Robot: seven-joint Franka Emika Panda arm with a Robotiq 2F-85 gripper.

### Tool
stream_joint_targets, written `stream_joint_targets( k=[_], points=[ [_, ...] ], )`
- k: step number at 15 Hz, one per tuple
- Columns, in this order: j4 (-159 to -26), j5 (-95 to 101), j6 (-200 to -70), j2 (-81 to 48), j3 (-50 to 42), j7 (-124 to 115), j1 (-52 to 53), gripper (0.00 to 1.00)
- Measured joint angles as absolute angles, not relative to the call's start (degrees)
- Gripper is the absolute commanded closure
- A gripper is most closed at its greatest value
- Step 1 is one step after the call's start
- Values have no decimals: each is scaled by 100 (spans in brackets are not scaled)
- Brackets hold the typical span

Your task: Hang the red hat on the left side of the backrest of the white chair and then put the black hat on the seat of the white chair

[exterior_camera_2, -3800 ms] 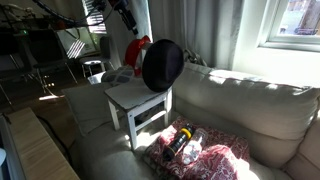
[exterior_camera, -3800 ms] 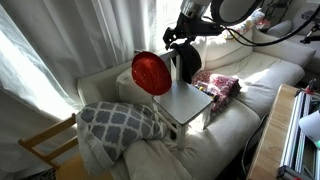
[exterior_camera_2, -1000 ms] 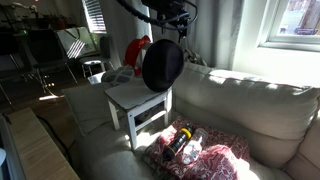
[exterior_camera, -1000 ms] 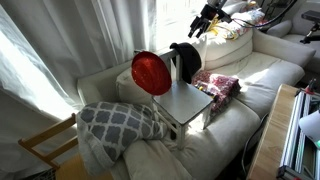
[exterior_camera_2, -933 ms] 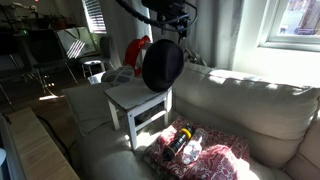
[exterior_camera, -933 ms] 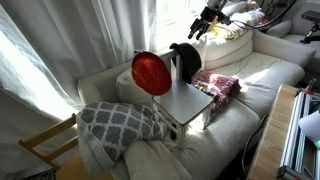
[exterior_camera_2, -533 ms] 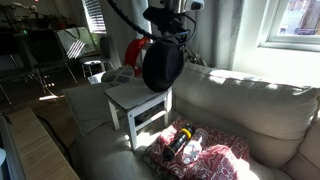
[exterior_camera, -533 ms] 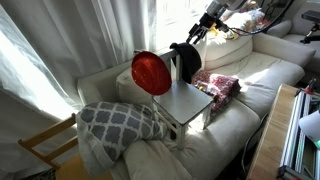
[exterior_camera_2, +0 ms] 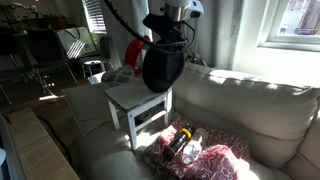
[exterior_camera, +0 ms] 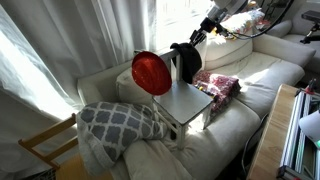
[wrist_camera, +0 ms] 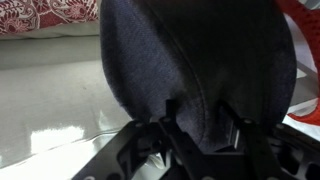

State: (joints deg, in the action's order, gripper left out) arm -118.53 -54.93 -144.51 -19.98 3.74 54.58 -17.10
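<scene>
The red hat (exterior_camera: 151, 73) (exterior_camera_2: 135, 50) hangs on one post of the white chair's backrest. The black hat (exterior_camera: 186, 58) (exterior_camera_2: 162, 65) hangs on the other post. Below both lies the bare white seat (exterior_camera: 183, 102) (exterior_camera_2: 135, 97); the backrest is partly hidden behind the hats. My gripper (exterior_camera: 198, 34) (exterior_camera_2: 166, 36) sits at the black hat's top edge. In the wrist view the black hat (wrist_camera: 200, 60) fills the middle of the frame. The gripper (wrist_camera: 203, 125) has its jaws astride a fold of the dark fabric, partly closed; whether they pinch it does not show.
The chair stands on a white sofa (exterior_camera: 255, 75). A grey patterned pillow (exterior_camera: 120, 122) lies beside it, and a red-patterned cloth (exterior_camera: 220, 85) (exterior_camera_2: 200, 150) on the other side. A tan wooden chair (exterior_camera: 45, 145) stands at the sofa's end. A wooden surface (exterior_camera: 272, 135) borders the front.
The gripper came down from above the sofa's back to the black hat's top, and its jaws have narrowed around the fabric. Both hats and the chair stay where they were.
</scene>
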Motion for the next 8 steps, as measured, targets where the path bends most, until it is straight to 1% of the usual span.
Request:
stream_joint_targets(
  k=[2,4,8],
  points=[
    [-11870,-5538,-14451,-2000,363,5497,-1697,98],
    [-11874,-5543,-14451,-2000,342,5502,-1679,100],
    [-11865,-5542,-14447,-1862,246,5502,-1609,98]
  ],
)
